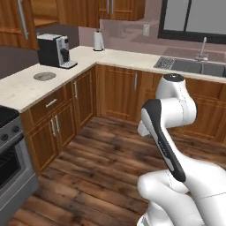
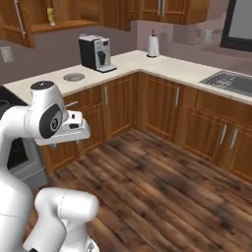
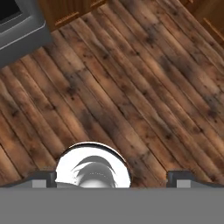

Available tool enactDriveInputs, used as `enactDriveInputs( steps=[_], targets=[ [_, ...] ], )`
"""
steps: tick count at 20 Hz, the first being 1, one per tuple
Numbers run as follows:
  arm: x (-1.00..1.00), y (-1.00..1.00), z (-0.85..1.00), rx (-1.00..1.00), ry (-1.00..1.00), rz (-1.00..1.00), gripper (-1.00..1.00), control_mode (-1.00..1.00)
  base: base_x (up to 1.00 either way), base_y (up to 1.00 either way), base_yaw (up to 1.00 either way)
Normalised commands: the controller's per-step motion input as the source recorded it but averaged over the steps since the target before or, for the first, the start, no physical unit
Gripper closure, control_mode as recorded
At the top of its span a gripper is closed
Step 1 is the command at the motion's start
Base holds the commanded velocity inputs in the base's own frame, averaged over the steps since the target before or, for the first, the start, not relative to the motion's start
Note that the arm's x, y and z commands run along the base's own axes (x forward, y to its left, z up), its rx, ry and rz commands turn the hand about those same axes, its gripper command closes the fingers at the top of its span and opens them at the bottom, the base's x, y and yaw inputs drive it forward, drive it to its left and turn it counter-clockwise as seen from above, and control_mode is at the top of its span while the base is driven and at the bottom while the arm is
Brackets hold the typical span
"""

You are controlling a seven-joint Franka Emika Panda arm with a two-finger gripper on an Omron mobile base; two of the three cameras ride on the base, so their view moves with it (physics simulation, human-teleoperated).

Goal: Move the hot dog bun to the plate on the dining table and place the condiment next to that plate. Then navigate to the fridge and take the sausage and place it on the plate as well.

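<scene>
One wooden floor [image 1: 106,154] of dark brown planks takes up the lower part of both base views and most of the hand view. One L-shaped run of brown wooden cabinets [image 1: 114,90] stands along two walls, topped by a single pale worktop [image 1: 26,86] that turns the corner. More wooden wall cupboards [image 2: 162,10] hang above it. One dark-framed window [image 1: 194,20] sits on the far wall over one steel sink [image 1: 194,66] with one tap [image 1: 203,46]. One stove [image 1: 9,163], grey-fronted with two knobs visible, stands at the near left end of the cabinets.

The white arm [image 1: 172,114] is folded up above the floor, well apart from the worktop. Its hand [image 3: 112,179] points down at the planks; the two dark finger tips [image 3: 43,179] stand far apart at the bottom of the hand view, spread wide, with nothing between them but bare floor and a round white part of the arm.

On the worktop stands one black-and-silver coffee machine [image 1: 55,50], upright near the wall. Well apart from it, in the corner, stands one white paper towel roll [image 1: 98,40], upright. Just in front of the coffee machine lies one small round grey disc [image 1: 44,76], flat on the worktop. One small yellow item [image 2: 50,15] stands inside the open wall cupboard in the right base view; what it is I cannot tell. None of the task's things can be made out from here.
</scene>
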Motion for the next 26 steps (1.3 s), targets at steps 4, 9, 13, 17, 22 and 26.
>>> enactDriveInputs(
  steps=[4,9,13,17,22,26],
  targets=[
    [0.00,0.00,0.00,0.00,0.00,0.00,-1.00,1.00,1.00,-0.20,0.42],
    [0.00,0.00,0.00,0.00,0.00,0.00,-1.00,1.00,1.00,-0.18,0.44],
    [0.00,0.00,0.00,0.00,0.00,0.00,-1.00,1.00,1.00,-0.24,0.43],
    [0.00,0.00,0.00,0.00,0.00,0.00,-1.00,1.00,1.00,-0.31,0.42],
    [0.00,0.00,0.00,0.00,0.00,0.00,-1.00,1.00,0.94,-0.43,0.45],
    [0.00,0.00,0.00,0.00,0.00,0.00,-1.00,1.00,0.86,-0.44,0.46]
  ],
)
